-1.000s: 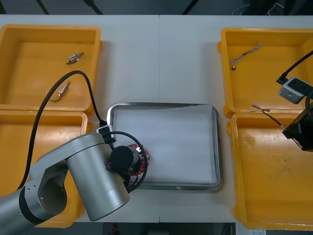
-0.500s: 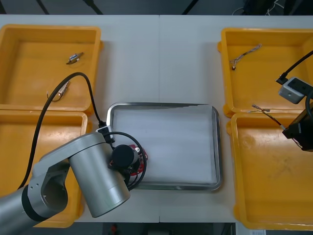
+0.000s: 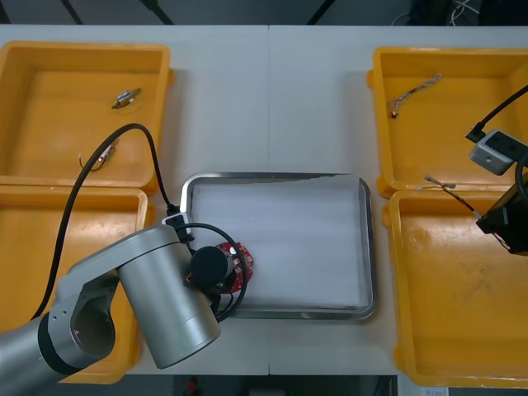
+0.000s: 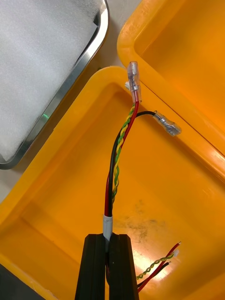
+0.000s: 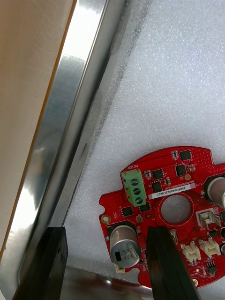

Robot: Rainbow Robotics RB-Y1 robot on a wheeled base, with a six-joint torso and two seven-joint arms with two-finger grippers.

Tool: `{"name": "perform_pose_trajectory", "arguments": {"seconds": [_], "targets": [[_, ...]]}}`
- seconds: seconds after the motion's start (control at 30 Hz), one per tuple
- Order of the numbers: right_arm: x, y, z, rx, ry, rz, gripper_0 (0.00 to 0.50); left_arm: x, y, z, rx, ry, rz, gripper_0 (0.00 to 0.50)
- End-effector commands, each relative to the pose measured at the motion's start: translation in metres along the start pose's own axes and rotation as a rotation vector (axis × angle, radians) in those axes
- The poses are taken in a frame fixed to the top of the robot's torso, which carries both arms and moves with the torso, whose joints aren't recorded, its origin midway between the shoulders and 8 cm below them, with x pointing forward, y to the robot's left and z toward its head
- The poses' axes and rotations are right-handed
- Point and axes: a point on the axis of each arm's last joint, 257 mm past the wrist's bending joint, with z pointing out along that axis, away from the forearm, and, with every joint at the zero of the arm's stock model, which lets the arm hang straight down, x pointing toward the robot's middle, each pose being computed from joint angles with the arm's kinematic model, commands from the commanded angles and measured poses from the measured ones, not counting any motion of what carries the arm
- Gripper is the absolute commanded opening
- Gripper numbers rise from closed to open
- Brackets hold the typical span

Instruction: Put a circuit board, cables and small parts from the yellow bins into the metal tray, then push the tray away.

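Slight nudge of the left arm since a second ago, so a bit more of the round red circuit board (image 3: 240, 263) peeks out past the wrist; nothing else has shifted. Board lies flat on the white liner at 7 o'clock in the metal tray (image 3: 305, 231), tight to the rim. Over it hangs the left gripper (image 5: 107, 232), fingers apart: one by the rim, one over the board, with a clear gap on the rim side, so it reads as let go, not gripped. At 3 o'clock of the tray the right gripper (image 4: 108, 239) hovers over the near right yellow bin (image 3: 445, 313), fingers clamped on the sleeved middle of a red and yellow cable (image 4: 123, 140). Cable points to 10 o'clock, terminals over the bin wall; likely held off until the left arm clears the tray. Judgement: board step done, cable next. The small metal parts (image 3: 125, 98) lie in the far left bin, 10 o'clock of the tray.
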Motion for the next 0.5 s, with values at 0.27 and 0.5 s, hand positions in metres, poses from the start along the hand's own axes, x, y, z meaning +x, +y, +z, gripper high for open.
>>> {"name": "perform_pose_trajectory", "arguments": {"seconds": [0.27,0.5], "targets": [[-0.013,0.010,-0.004,-0.004,-0.028,-0.034,0.000,-0.020,-0.018,-0.048,0.087,0.000,-0.043,0.495],[-0.013,0.010,-0.004,-0.004,-0.028,-0.034,0.000,-0.032,-0.008,-0.082,0.100,0.030,-0.026,0.495]]}}
